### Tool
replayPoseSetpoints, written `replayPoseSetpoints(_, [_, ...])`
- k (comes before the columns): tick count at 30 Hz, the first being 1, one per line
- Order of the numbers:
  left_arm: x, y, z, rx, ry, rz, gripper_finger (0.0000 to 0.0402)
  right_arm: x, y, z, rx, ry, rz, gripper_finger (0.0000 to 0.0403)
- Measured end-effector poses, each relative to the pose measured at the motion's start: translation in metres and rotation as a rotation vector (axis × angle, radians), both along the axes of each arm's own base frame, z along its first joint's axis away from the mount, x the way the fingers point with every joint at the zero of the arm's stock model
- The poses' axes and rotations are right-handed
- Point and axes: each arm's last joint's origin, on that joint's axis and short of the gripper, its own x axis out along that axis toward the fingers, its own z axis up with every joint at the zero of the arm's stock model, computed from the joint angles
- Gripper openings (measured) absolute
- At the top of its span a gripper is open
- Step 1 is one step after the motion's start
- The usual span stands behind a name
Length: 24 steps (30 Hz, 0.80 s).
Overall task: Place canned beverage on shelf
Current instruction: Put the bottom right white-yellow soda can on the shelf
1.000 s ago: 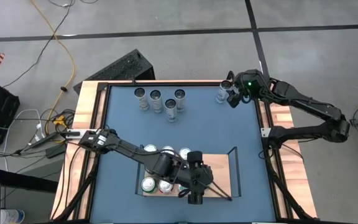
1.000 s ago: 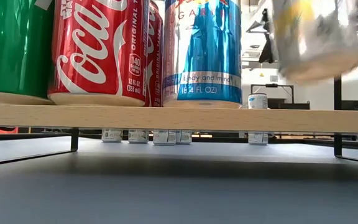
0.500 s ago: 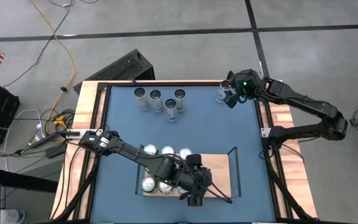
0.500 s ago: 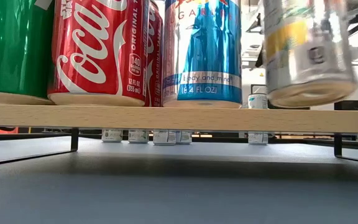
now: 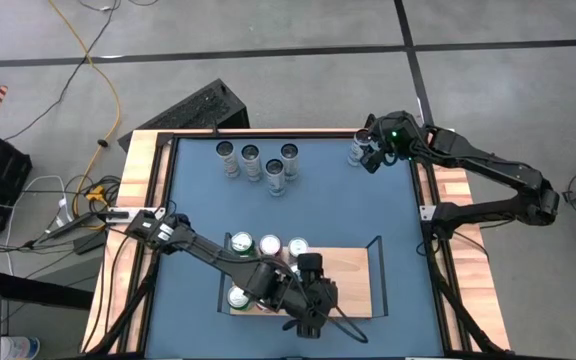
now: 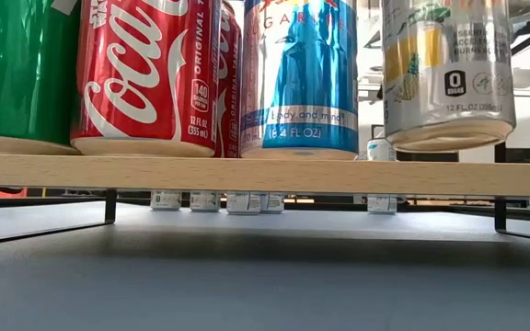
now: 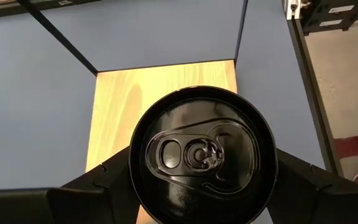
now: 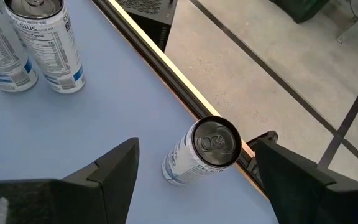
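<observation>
Left gripper (image 7: 197, 186) over the flat light-wood shelf with thin black end rails (image 5: 353, 275), near edge of the blue tabletop (image 5: 368, 205). Jaws clamped narrow on a silver beverage can with yellow pineapple print (image 6: 447, 74); the wrist view looks straight down on its dark lid, a finger on either side.

Change over the last second: low view had the can blurred and tilted, higher and to the right; now it hangs upright, label sharp, lower, its base just above the board with a thin gap showing. High view shows the left arm drawn in toward the cans already there. Reads as descent nearly finished, not yet set down.

On the shelf: green can (image 6: 17, 74), red cola can (image 6: 145, 74), blue-and-silver can (image 6: 300, 74), standing in a row; held can is apart from the blue one, toward the bare end.

Right gripper (image 8: 194, 168) waits at the far right corner, jaws spread wide, holding nothing, flanking a slim white can (image 8: 204, 152) standing between them. Four more white cans (image 5: 258, 162) stand at the far edge.

Judgement: last small drop, then release.
</observation>
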Motion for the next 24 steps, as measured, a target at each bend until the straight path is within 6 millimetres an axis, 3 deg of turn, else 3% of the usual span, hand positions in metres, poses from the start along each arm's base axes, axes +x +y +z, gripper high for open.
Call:
replayPoseSetpoints(13, [-0.002,-0.013,-0.004,0.007,-0.012,-0.015,0.0243,0.0,0.0,0.0,0.0,0.0,-0.001,0.0306])
replayPoseSetpoints(24, [-0.002,-0.012,-0.005,0.043,-0.007,-0.045,0.0243,0.0,0.0,0.0,-0.001,-0.001,-0.001,0.0306])
